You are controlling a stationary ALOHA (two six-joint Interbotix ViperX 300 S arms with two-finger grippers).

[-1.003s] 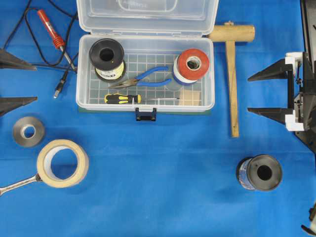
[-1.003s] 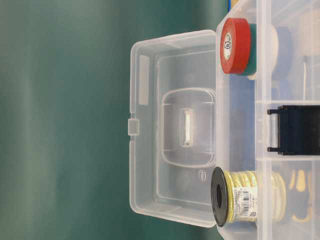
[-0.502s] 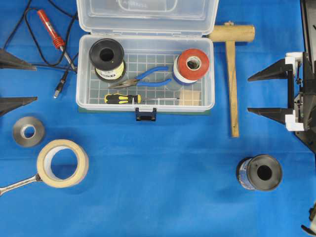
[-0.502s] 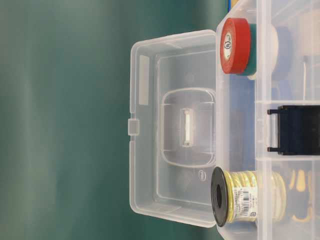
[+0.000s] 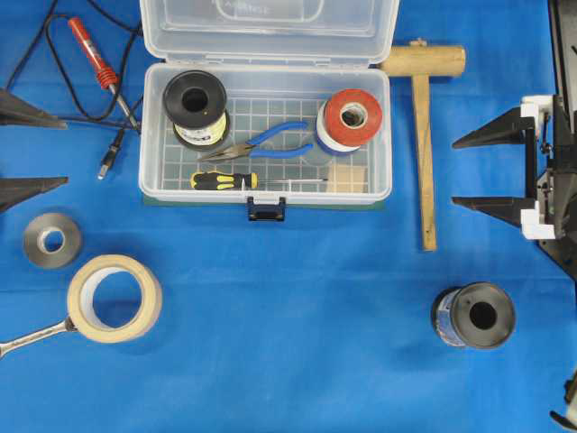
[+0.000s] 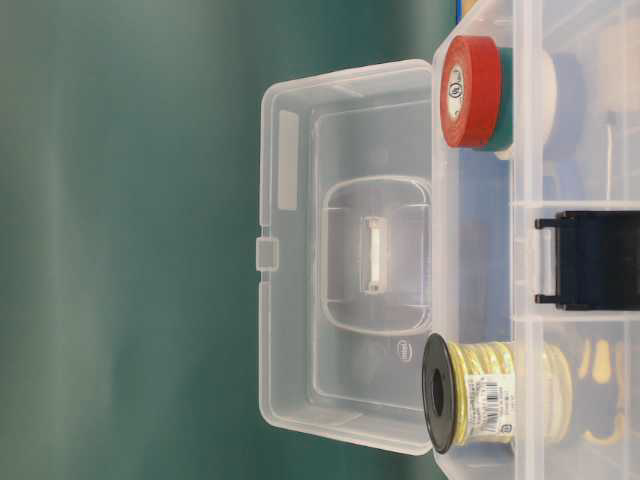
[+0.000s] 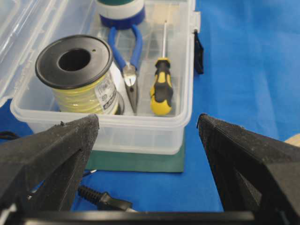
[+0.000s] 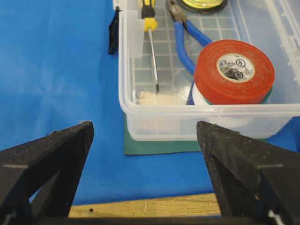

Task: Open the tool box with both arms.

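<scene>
Two grippers stand parted and empty, one at each side edge of the blue tabletop point(image 5: 297, 343), and that fits a job that looks done. The box point(image 5: 266, 185) sits at the far edge, a little left of the middle, on its green base, with its lid point(image 5: 269, 27) swung fully back behind it, so nothing needs holding. In the table-level view the lid leans back past upright, which is why it rests open on its own. The blue latch point(image 5: 267, 210) hangs loose on the near wall.

The left gripper point(image 5: 27, 149) shows only its two black fingertips at the left edge, spread wide, well apart from the box's left end wall. From its wrist view that end wall lies straight ahead between the fingers point(image 7: 56, 145) but clear of them, with the yellow wire spool point(image 7: 77, 75), pliers point(image 7: 129, 70) and screwdriver point(image 7: 161, 84) inside.

The right gripper point(image 5: 473, 170) is likewise spread, pointing at the box's right end from near the right edge. A wooden mallet point(image 5: 422, 135) lies between it and the box. Its wrist view shows the red tape roll point(image 8: 234, 70) just inside that wall, untouched. I judge both arms parked back so the open box is left undisturbed.
</scene>
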